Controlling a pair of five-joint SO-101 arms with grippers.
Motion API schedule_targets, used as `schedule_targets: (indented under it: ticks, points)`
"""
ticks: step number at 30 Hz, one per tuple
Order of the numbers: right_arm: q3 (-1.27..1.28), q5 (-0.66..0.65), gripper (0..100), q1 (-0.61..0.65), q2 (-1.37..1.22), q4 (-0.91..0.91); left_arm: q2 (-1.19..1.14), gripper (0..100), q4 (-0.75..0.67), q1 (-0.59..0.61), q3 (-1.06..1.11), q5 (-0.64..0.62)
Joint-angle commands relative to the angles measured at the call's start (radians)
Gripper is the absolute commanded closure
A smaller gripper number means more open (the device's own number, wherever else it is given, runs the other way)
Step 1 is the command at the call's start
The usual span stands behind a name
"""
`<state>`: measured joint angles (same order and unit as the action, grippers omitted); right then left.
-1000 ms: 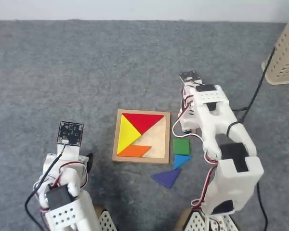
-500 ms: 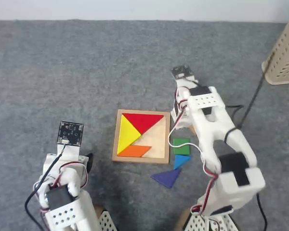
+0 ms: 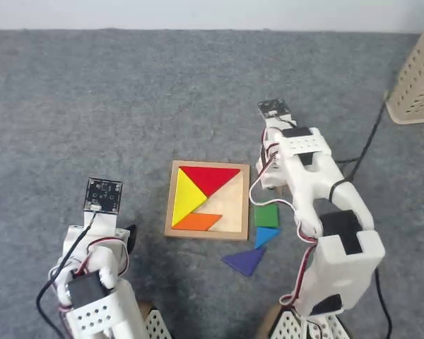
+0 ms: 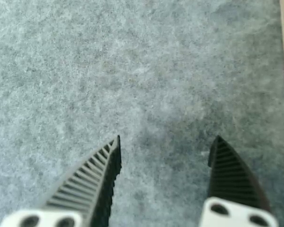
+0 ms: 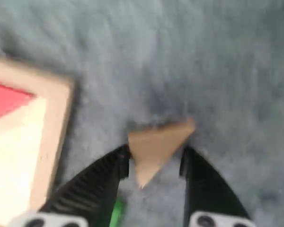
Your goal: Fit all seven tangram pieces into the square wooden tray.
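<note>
The square wooden tray [image 3: 245,205] lies mid-table holding a red triangle [image 3: 210,178], a yellow triangle [image 3: 186,198] and an orange parallelogram [image 3: 196,221]. A green square [image 3: 266,215], a blue triangle [image 3: 265,236] and a purple triangle [image 3: 245,261] rest on the carpet right of it. My right gripper [image 5: 155,152] is just right of the tray's [image 5: 52,142] far corner, its fingers parted around a tan triangle [image 5: 156,142]. My left gripper [image 4: 165,142] stands open over bare carpet, left of the tray, with nothing between its fingers.
A perforated beige basket [image 3: 417,78] stands at the far right edge. A black cable [image 3: 371,145] runs along the carpet beside the right arm [image 3: 318,191]. Grey carpet stretches open beyond the tray and to its left.
The right arm swung left toward the tray's far corner, then came back right to nearly where it began. The left arm has not moved.
</note>
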<state>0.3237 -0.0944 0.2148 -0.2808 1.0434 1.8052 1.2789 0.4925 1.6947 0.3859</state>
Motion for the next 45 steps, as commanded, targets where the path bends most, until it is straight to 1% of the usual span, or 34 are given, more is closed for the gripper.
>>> schedule_targets:
  ticks: [1,7,9,11,14,17,20,23,27,31,37,45]
  points:
    - [-0.006,0.023,80.8,-0.045,-0.010,0.018,0.015,72,0.005,0.005,-0.008,0.011]
    - [-0.002,0.046,81.0,-0.045,-0.002,0.019,0.015,72,0.005,0.005,-0.008,0.011]
    - [-0.014,0.055,81.0,-0.045,0.025,0.050,0.015,72,0.005,0.005,-0.008,0.011]
    - [-0.038,0.112,80.8,-0.044,0.090,0.087,0.015,72,0.005,0.005,-0.008,0.011]
    - [-0.044,0.170,80.7,-0.024,0.219,0.094,0.015,72,0.005,0.005,-0.008,0.011]
    - [-0.029,0.176,80.7,0.041,0.286,0.088,0.015,72,0.005,0.005,-0.008,0.011]
    - [0.002,0.175,80.7,0.087,0.255,0.035,0.015,72,0.005,0.005,-0.008,0.011]
    - [0.002,0.173,80.7,0.087,0.176,-0.010,0.015,72,0.005,0.005,-0.008,0.011]
    - [-0.043,0.172,80.7,0.087,0.070,-0.010,0.015,72,0.005,0.005,-0.008,0.011]
    - [-0.063,0.172,80.7,0.056,0.005,-0.010,0.015,72,0.005,0.005,-0.008,0.011]
    - [-0.060,0.172,80.6,-0.015,-0.025,0.022,0.015,72,0.005,0.005,-0.008,0.011]
    - [-0.038,0.172,80.6,-0.018,-0.025,0.024,0.015,72,0.005,0.005,-0.008,0.011]
